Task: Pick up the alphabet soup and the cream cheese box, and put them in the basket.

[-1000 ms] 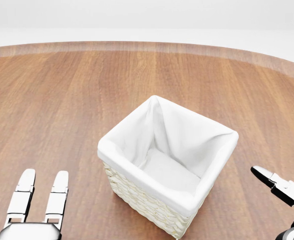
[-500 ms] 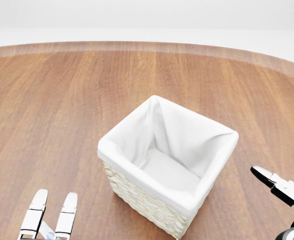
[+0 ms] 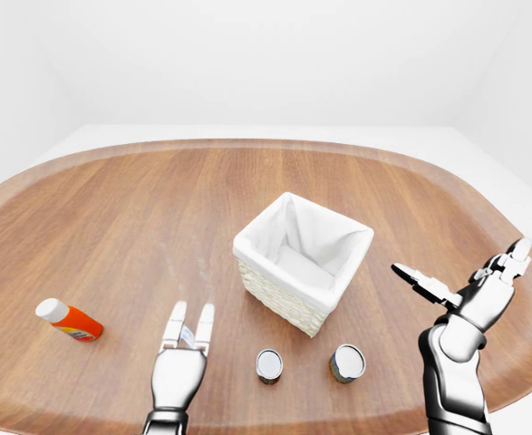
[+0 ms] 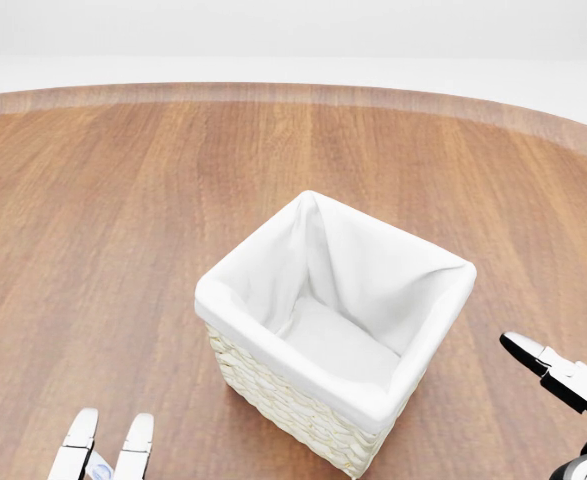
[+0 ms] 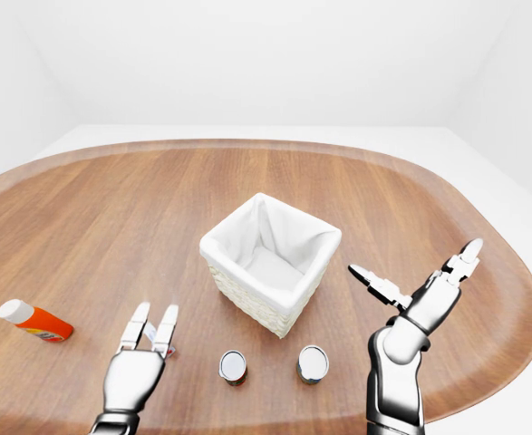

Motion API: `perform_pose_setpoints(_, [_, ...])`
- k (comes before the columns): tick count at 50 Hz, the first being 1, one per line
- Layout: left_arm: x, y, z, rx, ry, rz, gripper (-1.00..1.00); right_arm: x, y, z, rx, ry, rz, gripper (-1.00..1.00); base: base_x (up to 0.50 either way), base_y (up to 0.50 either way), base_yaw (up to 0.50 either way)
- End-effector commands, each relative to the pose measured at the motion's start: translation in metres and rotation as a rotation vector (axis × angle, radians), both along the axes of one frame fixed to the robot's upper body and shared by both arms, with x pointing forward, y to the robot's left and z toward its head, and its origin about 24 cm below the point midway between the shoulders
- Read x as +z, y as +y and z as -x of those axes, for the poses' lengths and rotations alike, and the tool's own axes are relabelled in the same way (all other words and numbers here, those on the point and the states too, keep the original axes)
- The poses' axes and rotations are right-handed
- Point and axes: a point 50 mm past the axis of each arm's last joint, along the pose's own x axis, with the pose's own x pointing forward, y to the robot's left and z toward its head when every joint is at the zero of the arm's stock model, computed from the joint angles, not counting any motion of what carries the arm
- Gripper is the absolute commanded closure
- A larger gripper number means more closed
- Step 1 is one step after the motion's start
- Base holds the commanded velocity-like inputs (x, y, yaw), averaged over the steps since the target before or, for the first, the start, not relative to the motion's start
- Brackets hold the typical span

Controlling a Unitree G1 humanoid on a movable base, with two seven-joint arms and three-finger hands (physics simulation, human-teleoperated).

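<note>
In the left-eye view, the left hand (image 3: pixel 182 362) is seen at 7 o'clock with fingers straight and apart, nothing held; the right hand (image 3: pixel 469 290) at 4 o'clock is splayed wide — also empty. Two cans lie on the wooden table (image 3: pixel 139 208) between them – one (image 3: pixel 269 365), another (image 3: pixel 347 362) – just below the cloth-lined wicker basket (image 3: pixel 302 263) at centre. An orange bottle (image 3: pixel 69 320) lies at 9 o'clock; the cream cheese box can be made out between the left hand's fingers

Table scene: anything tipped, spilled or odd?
The orange bottle lies on its side near the table's left edge. Two cans stand upright below the empty basket. The cream cheese box shows between the left hand's fingers.
</note>
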Motion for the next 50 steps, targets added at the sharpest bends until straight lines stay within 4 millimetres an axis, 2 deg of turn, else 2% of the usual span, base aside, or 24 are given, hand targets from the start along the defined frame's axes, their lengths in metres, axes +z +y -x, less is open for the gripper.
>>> perform_pose_setpoints(1, [-0.013, 0.006, -0.001, 0.028, 0.037, 0.022, -1.00, 0.000, 0.000, 0.000, 0.000, 0.002, 0.002, -1.00, 0.00, 0.00, 0.00])
perform_pose_setpoints(28, [-0.026, 0.009, -0.040, 0.054, 0.129, 0.028, -1.00, 0.000, 0.000, 0.000, 0.002, 0.002, 0.002, -1.00, 0.00, 0.00, 0.00])
perform_pose_setpoints(41, [-0.029, 0.012, -0.047, 0.064, 0.130, 0.029, -1.00, -0.001, 0.000, -0.001, 0.003, 0.002, 0.003, -1.00, 0.00, 0.00, 0.00])
perform_pose_setpoints(50, [-0.045, 0.015, -0.052, 0.089, 0.177, 0.040, -1.00, -0.001, 0.001, -0.001, 0.004, 0.002, 0.003, -1.00, 0.00, 0.00, 0.00])
